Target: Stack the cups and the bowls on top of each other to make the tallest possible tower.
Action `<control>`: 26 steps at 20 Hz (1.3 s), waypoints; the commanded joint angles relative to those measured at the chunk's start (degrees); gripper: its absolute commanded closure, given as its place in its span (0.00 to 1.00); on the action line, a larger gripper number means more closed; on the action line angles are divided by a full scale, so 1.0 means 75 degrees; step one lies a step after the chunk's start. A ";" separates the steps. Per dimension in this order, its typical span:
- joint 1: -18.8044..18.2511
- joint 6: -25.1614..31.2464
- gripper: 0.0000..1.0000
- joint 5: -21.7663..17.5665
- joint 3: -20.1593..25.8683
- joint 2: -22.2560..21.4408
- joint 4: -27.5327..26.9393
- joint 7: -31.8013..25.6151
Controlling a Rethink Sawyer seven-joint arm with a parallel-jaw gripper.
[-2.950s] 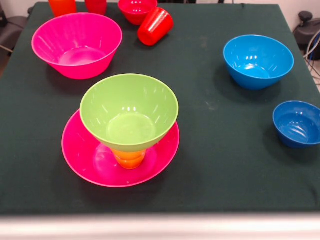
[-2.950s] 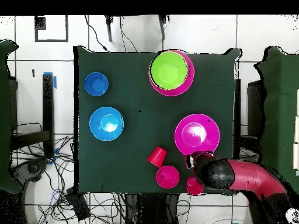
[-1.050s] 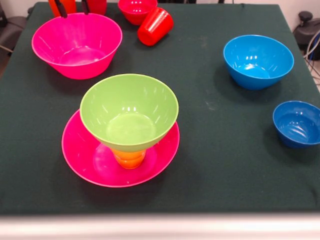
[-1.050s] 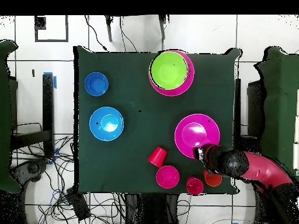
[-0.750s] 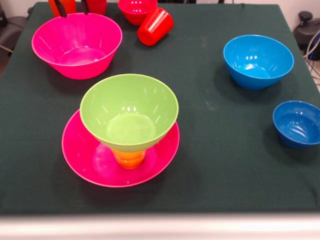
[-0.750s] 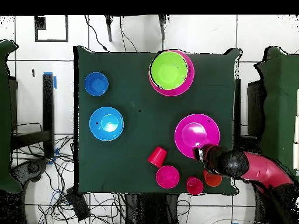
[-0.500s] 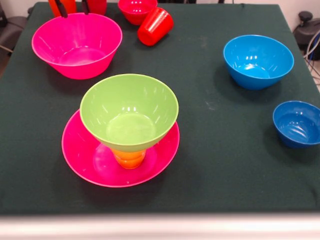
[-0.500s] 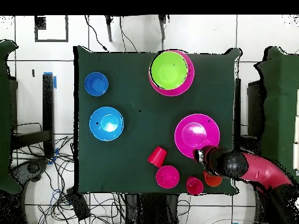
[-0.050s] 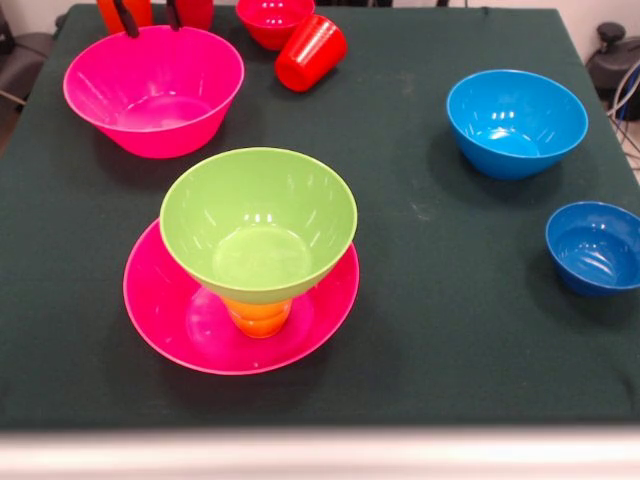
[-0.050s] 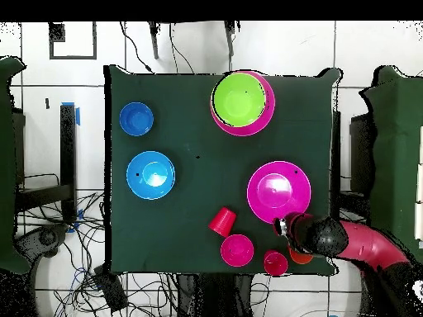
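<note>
Front view: the tower point(image 9: 258, 262) stands near the surface's front, green bowl point(image 9: 258, 225) on orange cup point(image 9: 258, 315), upright. The claw point(image 9: 146, 14) is at the lone pink bowl's rim, prongs wide apart.

Overhead: the claw sits over that rim point(image 10: 301, 255); closing and lifting looks next.

Green bowl point(image 9: 258, 222) atop orange cup point(image 9: 258, 316)

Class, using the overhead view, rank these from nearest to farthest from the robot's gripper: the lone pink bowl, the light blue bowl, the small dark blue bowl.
1. Lone pink bowl, just above the gripper.
2. Light blue bowl, across the table, left.
3. Small dark blue bowl, upper left.
</note>
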 commanded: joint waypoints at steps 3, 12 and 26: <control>0.0317 0.0469 0.00 -0.0605 -0.0457 0.0195 -0.0313 -0.0158; 0.0205 0.1033 0.00 -0.0454 -0.0479 -0.0239 -0.0402 -0.0781; -0.0003 0.1589 0.00 0.1141 0.1278 -0.0867 -0.0071 -0.1070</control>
